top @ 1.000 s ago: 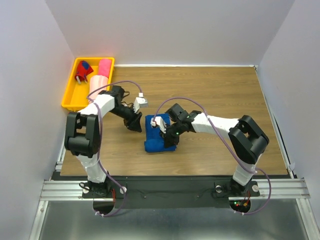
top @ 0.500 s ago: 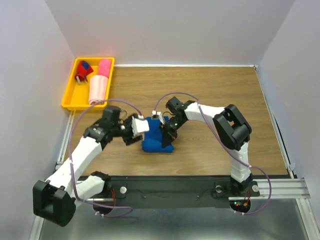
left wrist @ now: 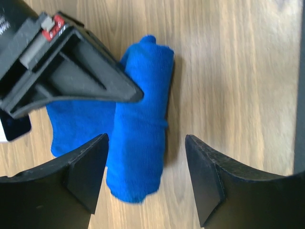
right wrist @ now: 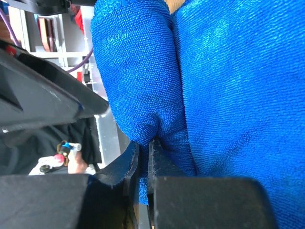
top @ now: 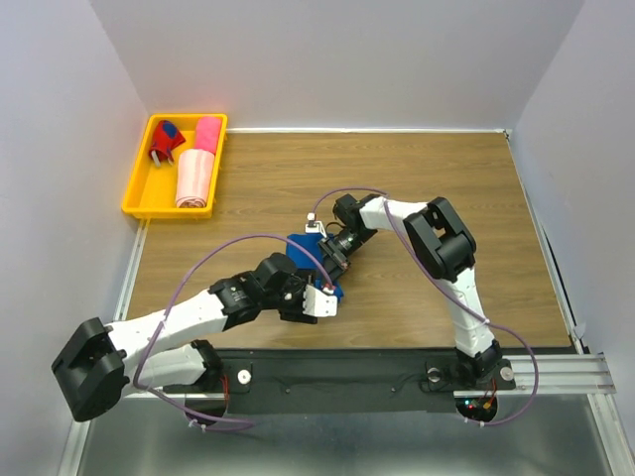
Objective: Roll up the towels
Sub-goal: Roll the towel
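Wooden surface (top: 417,188) centre: the blue towel (left wrist: 138,143) lay half rolled, the right claw (right wrist: 143,149) pinching its fold. Meanwhile the left claw (left wrist: 145,140) had just swung to the near side and spread wide astride the roll, seemingly ready to grip.

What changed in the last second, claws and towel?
The left claw swung from the left of the blue towel round toward the near edge and now stands open astride the roll's end. The right claw stayed pinched on the blue towel, which looks more bunched. The yellow tray and the pale pink towel in it did not move.
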You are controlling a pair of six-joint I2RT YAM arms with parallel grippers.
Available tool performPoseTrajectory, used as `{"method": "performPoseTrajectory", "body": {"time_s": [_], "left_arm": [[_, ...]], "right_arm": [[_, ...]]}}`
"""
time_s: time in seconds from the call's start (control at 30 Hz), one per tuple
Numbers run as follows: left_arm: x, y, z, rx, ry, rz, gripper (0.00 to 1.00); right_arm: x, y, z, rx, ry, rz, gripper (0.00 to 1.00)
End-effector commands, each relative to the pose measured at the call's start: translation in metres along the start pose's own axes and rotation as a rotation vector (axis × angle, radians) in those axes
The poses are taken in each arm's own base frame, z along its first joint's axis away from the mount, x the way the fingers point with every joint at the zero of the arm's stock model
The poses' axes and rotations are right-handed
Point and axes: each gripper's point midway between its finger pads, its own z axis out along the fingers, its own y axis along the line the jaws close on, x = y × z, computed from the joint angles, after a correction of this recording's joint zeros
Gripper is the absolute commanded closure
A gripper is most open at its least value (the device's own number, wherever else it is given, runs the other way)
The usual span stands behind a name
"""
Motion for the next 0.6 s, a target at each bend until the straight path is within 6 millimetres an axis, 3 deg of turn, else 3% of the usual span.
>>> {"method": "performPoseTrajectory", "body": {"time_s": [0.0, 0.13, 0.27, 0.4, 0.5, 0.57], "left_arm": [[-0.002, 0.012, 0.011, -0.088, -0.003, 0.006, 0.23], [0.019, 0.011, 0.026, -0.102, 0.079, 0.007, 0.25], [0.038, 0.006, 0.031, -0.086, 0.170, -0.004, 0.49], [0.034, -0.015, 0.028, 0.006, 0.143, -0.079, 0.86], [0.033, -0.035, 0.026, 0.108, 0.135, -0.129, 0.96], [0.031, -0.047, 0.023, 0.190, 0.120, -0.163, 0.98]], "right_arm": [[0.012, -0.025, 0.005, 0.071, 0.060, 0.031, 0.99], [0.012, -0.027, 0.005, 0.082, 0.065, 0.033, 1.00], [0.011, -0.029, 0.003, 0.086, 0.061, 0.040, 0.99], [0.004, -0.028, -0.010, 0.115, 0.033, 0.040, 0.91], [-0.008, -0.026, -0.025, 0.136, -0.011, 0.048, 0.85], [-0.018, -0.020, -0.039, 0.155, -0.049, 0.040, 0.75]]}}
